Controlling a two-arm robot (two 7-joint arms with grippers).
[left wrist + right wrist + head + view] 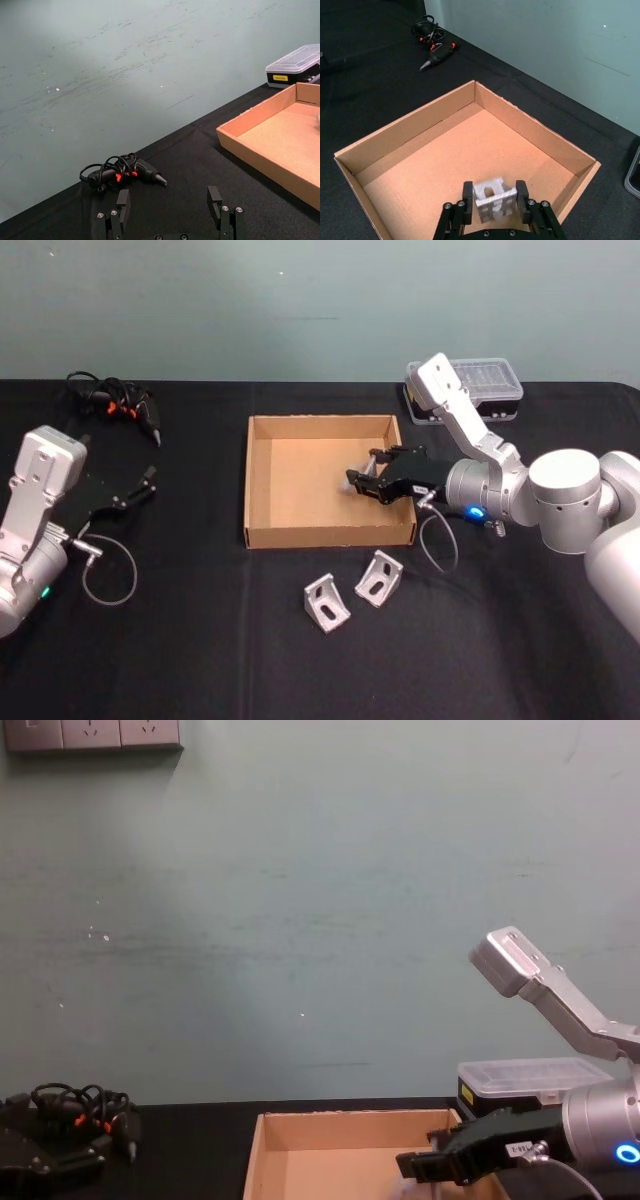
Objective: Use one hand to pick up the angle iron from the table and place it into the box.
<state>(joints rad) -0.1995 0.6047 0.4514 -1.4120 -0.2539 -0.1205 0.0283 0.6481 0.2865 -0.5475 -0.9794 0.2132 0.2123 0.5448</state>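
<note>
The tan cardboard box lies in the middle of the black table. My right gripper reaches into it over the right wall. In the right wrist view, the right gripper is letting go of a silver angle iron, just above the box floor. Two more angle irons lie on the table in front of the box. My left gripper is parked at the far left, and the left wrist view shows its fingers wide open.
A clear-lidded plastic case stands behind the right arm at the back right. A black tool with orange marks and a coiled cable lies at the back left. Bare tabletop lies between the left gripper and the box.
</note>
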